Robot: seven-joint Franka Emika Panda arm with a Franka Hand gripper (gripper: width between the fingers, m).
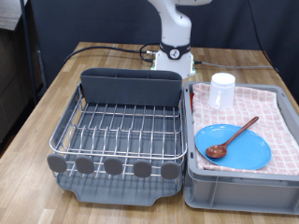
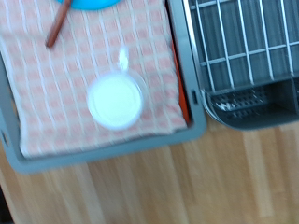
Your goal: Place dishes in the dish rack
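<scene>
White mug [image 2: 115, 100], seen from straight above in the wrist view, mouth up, handle a faint stub on its rim, standing on the red-and-white checked cloth [image 2: 56, 103] of the grey bin [image 1: 238, 187]; gripper absent from both views, fingers fully open; camera on the hand looks almost directly down on the mug; light-blue plate [image 1: 238, 149] flat in the bin nearer the exterior view's bottom, wooden spoon [image 1: 234, 136] lying diagonally across it; wire dish rack [image 1: 117, 131] on the exterior view's left, beside the bin, no dishes in it.
</scene>
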